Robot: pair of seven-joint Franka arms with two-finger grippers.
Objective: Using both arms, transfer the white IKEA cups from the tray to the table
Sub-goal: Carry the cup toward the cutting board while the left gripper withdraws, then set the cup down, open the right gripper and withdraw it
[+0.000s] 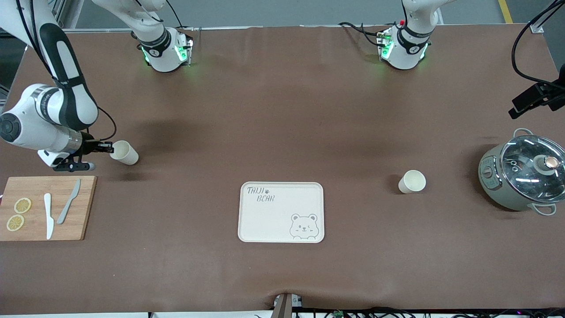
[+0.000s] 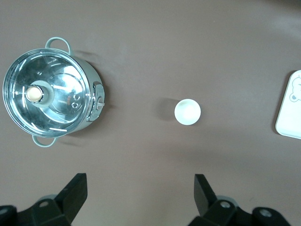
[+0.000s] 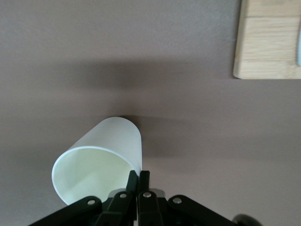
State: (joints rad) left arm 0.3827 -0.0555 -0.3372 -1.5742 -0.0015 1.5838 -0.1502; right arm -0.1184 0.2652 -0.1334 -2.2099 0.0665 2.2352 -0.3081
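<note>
One white cup (image 1: 125, 153) stands upright, its mouth up, at the right arm's end of the table on the brown cloth. In the right wrist view my right gripper (image 3: 138, 175) is shut on the rim wall of this cup (image 3: 108, 146), one finger inside and one outside. The second white cup (image 1: 412, 181) stands upright on the cloth between the tray and the pot. My left gripper (image 2: 141, 181) is open and empty, high over the cloth, with that cup (image 2: 187, 112) below it. The left gripper is not clear in the front view.
A bear-printed tray (image 1: 265, 221) lies mid-table, nearer the front camera; its edge shows in the left wrist view (image 2: 289, 113). A grey-green pot with a glass lid (image 1: 523, 174) stands at the left arm's end. A wooden board (image 1: 84, 207) with lemon slices and knives lies below the right gripper.
</note>
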